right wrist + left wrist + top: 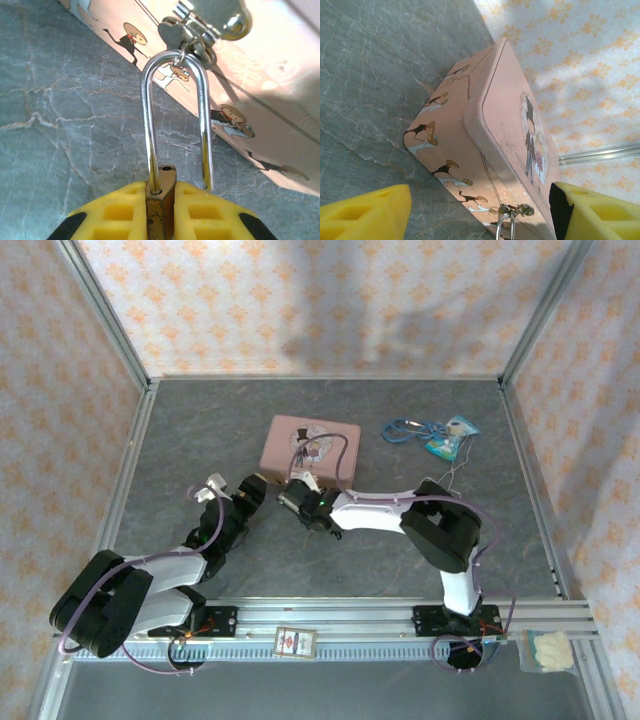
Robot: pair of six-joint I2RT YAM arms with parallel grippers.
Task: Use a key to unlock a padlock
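My right gripper (161, 196) is shut on the brass padlock (161, 205), whose body stands edge-on between the yellow pads. The steel shackle (175, 65) loops through the hasp of the pink tin (280, 100). One shackle leg sits in the body; the other hangs free beside it. From above, the right gripper (297, 502) is at the front edge of the pink tin (310, 445). My left gripper (252, 492) is just left of it, open; in its own view the shackle (505, 226) hangs between its spread fingers (370, 210). The key is too small to make out.
A blue cord with a teal packet (430, 432) lies at the back right, a thin whitish string (455, 472) trailing from it. A small card (295, 642) and a white bag (548, 650) sit on the front rail. Metal frame posts and patterned walls close in the table.
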